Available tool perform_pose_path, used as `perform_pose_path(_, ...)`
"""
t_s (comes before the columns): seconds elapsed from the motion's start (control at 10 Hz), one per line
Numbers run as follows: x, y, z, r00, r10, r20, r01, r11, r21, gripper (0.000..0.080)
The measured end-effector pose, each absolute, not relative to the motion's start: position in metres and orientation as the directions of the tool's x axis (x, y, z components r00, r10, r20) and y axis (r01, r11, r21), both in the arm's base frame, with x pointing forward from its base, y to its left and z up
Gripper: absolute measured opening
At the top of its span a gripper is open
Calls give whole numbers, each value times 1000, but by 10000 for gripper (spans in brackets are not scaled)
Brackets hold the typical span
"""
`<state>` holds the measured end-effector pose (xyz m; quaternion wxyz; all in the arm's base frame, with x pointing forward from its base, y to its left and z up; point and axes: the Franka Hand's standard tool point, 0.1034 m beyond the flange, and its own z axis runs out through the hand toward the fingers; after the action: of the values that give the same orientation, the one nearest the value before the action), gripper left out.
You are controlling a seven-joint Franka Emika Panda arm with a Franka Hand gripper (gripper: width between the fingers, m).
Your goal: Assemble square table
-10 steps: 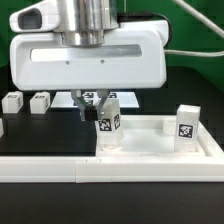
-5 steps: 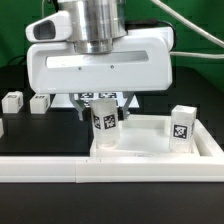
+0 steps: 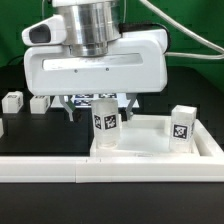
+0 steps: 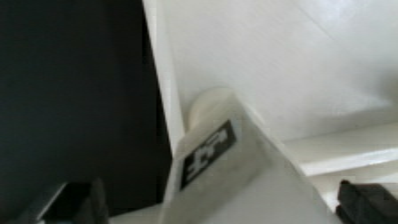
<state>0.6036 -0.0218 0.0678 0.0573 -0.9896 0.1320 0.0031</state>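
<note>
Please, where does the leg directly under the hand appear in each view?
Exterior view: the leg stands upright in the centre, under the hand, on the square table top.
Wrist view: the leg is between the two dark fingertips.
Shared landmark: the leg's black-and-white tag.

Square table slab (image 3: pixel 150 152) is white with a raised rim, lying flat at the exterior view's right. Two white tagged legs stand upright on it: left-corner leg (image 3: pixel 106 122) and right-corner leg (image 3: pixel 181 124), tags facing the camera. Two more sit off the slab, side by side, well to the left — first loose leg (image 3: pixel 12 101), second loose leg (image 3: pixel 38 103).
</note>
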Motion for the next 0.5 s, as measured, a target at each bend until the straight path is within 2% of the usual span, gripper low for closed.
perform_pose_path(0.4,601,-19,66,966,-256,-41,-259,-959,-113,649)
perform_pose_path(0.5,600,-19,66,966,-256,-42,-259,-959,-113,530)
